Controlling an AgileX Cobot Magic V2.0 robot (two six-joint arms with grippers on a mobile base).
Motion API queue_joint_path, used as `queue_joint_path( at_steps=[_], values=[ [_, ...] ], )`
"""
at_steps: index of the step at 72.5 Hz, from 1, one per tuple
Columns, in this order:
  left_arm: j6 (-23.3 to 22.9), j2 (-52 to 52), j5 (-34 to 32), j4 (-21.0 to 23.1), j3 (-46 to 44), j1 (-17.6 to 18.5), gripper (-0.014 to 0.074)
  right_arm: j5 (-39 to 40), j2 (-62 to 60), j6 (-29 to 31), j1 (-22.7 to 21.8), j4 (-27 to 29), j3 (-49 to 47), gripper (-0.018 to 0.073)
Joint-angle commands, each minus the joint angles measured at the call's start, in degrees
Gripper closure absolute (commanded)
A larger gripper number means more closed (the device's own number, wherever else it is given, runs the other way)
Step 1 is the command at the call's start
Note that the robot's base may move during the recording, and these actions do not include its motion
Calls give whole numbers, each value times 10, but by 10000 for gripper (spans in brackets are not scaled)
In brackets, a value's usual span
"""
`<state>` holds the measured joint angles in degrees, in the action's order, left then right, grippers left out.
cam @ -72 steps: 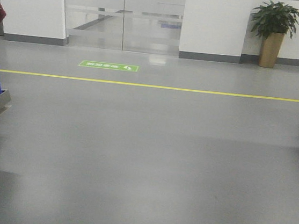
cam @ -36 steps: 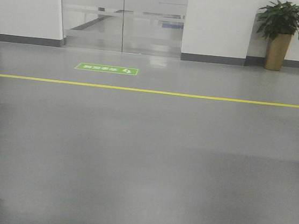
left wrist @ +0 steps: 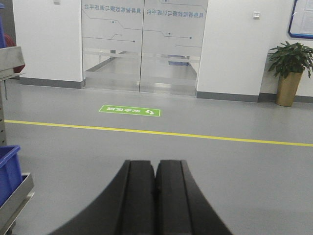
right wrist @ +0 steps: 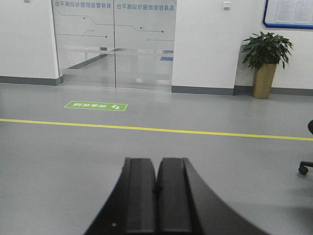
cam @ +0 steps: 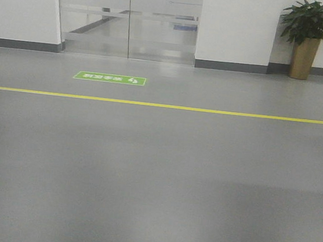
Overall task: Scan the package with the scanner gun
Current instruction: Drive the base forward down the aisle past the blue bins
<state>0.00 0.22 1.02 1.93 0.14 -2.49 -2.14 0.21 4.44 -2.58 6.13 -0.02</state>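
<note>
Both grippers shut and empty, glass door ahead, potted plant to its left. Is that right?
No: the potted plant stands right of the glass door, as the front-facing view shows. The left gripper and right gripper are indeed shut and empty.

our left gripper (left wrist: 155, 169) and right gripper (right wrist: 157, 166) both reach forward, level, fingers pressed together, holding nothing.

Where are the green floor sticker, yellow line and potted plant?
Green rectangular floor sticker (cam: 110, 78): front view, centre.
Yellow floor line (cam: 163, 105): front view, mid-length.
Leafy plant in tan pot (cam: 304, 58): front view, pot side.
</note>
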Motion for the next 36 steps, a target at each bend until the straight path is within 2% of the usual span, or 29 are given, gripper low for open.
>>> queue_joint_path(
  at_steps=[1, 36],
  values=[
    [-3, -2, -10, 3, -1, 2, 707, 12, -2, 0, -2, 0, 0, 720],
    [-3, -2, -10, 3, -1, 2, 707, 12, -2, 0, -2, 0, 0, 720]
  ],
)
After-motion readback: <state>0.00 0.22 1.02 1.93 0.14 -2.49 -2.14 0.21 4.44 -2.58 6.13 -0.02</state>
